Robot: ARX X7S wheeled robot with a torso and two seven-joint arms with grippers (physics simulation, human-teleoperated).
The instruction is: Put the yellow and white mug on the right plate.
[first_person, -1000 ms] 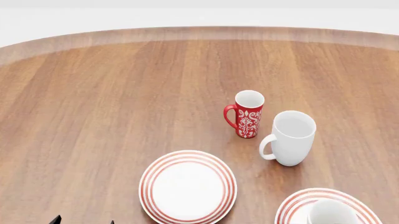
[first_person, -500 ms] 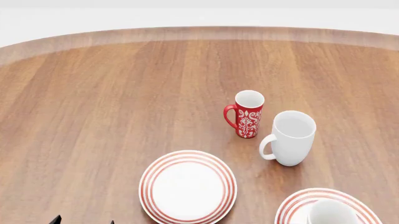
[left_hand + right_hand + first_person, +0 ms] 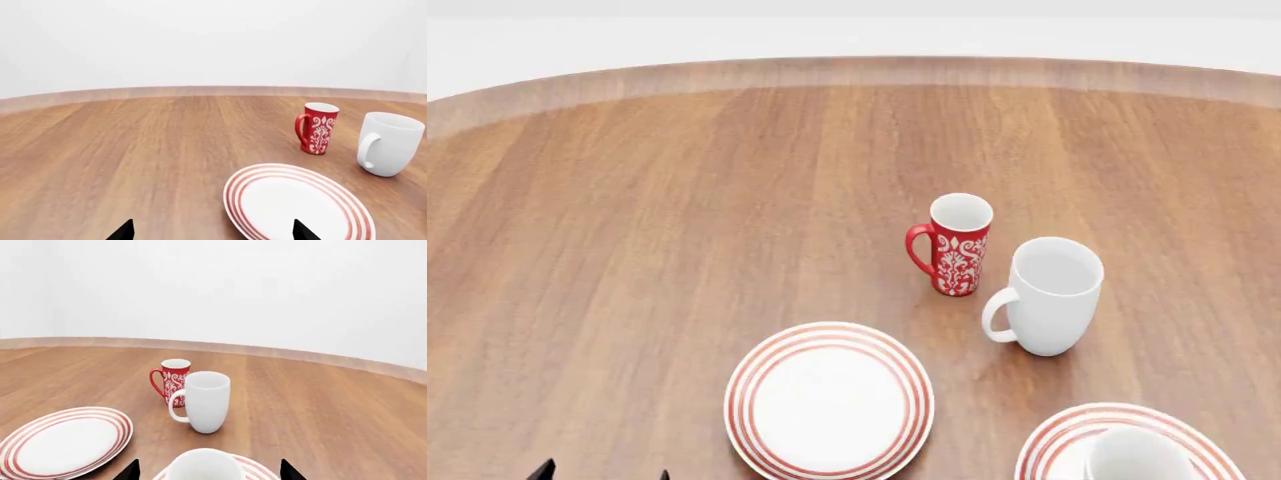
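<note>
three mugs (image 3: 961, 244) (image 3: 1049, 295) (image 3: 1134, 456) and two red-ringed plates (image 3: 829, 400) (image 3: 1054, 440) on one wooden table (image 3: 667, 220).

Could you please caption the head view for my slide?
Mug sits on the right plate; left plate bare, red mug and white mug behind.

Almost nothing differs between the earlier head views and this moment. The one visible change is at the bottom edge of the head view, where the two dark fingertips (image 3: 547, 468) of the left tool (image 3: 605, 472) sit a touch higher in the picture than they did half a second ago, so slightly more of them shows above the edge. They remain apart from each other, over the bare table (image 3: 627, 250) and well clear of the crockery.
</note>
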